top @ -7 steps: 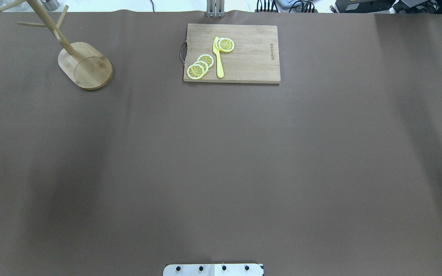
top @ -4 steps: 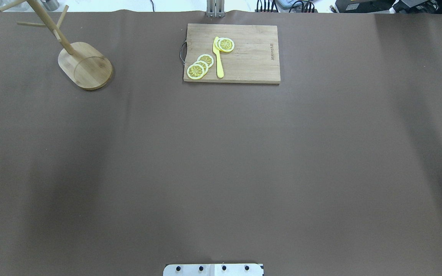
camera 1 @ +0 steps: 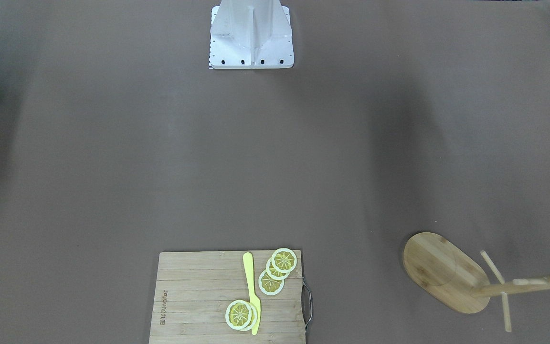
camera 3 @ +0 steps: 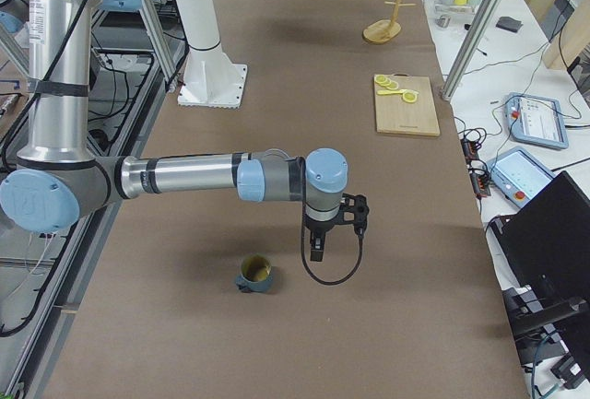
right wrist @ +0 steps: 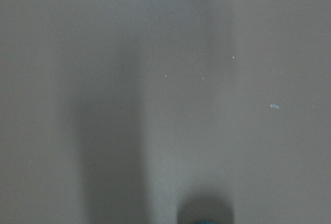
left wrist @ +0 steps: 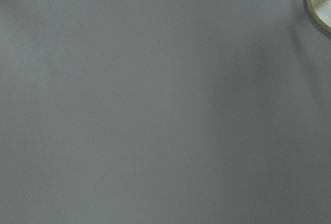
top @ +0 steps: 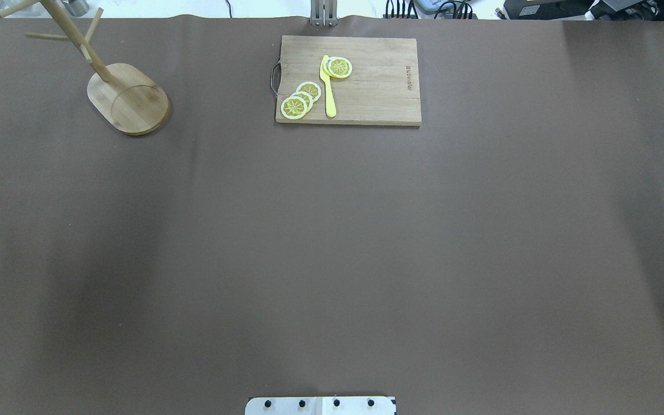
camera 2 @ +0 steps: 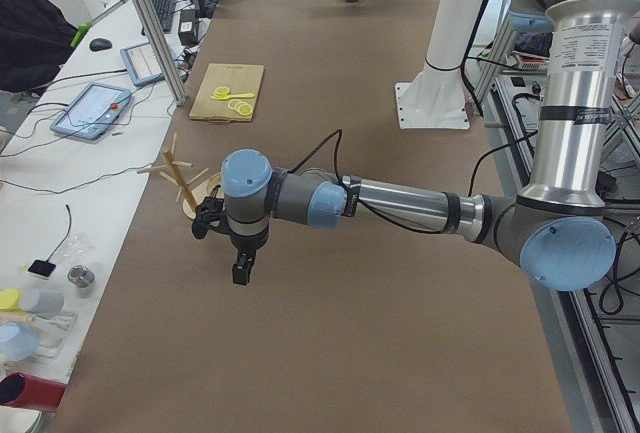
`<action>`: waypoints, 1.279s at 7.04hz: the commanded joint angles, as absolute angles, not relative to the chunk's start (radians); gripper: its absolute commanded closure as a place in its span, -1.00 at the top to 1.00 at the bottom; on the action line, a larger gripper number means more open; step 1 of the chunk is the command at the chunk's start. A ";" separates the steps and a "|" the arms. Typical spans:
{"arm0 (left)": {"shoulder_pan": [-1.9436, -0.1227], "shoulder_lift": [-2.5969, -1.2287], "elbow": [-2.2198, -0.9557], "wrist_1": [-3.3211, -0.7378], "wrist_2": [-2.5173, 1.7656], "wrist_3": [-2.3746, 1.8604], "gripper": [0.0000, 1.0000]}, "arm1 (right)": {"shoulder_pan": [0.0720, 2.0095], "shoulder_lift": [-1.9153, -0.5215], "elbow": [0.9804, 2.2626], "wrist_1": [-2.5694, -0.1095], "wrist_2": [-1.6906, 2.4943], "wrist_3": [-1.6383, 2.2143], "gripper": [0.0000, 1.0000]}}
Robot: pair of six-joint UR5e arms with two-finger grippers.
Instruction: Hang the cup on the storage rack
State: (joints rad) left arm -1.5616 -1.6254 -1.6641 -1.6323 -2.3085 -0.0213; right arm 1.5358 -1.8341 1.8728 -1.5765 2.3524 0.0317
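Slate-blue mug (camera 3: 254,275), yellow-olive inside, stands upright — right gripper (camera 3: 316,253) hangs near it, left gripper (camera 2: 241,274) near the light bamboo mug tree (camera 2: 182,180); we cannot tell if they're open.

Table (top: 332,230), brown-covered. On it: mug (camera 3: 254,275) near right gripper (camera 3: 316,253); mug tree (top: 127,98) near left gripper (camera 2: 241,273); cutting board (top: 375,86) well apart from both.

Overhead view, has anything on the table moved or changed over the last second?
Nothing visibly changed. The bamboo mug tree, the cutting board, the lemon slices on it and the yellow knife all lie where they were.
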 commanded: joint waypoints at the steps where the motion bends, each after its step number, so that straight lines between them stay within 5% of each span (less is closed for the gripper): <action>1: -1.562 -1.629 -1.666 -1.632 -2.309 -0.023 0.96 | 1.537 -1.983 1.838 -1.377 2.355 0.009 1.00; 3: -1.562 -1.629 -1.667 -1.632 -2.309 -0.023 0.96 | 1.537 -1.974 1.656 -1.168 2.355 0.009 1.00; 9: -1.559 -1.640 -1.660 -1.631 -2.309 -0.025 0.96 | 1.536 -1.936 1.601 -1.164 2.393 0.043 1.00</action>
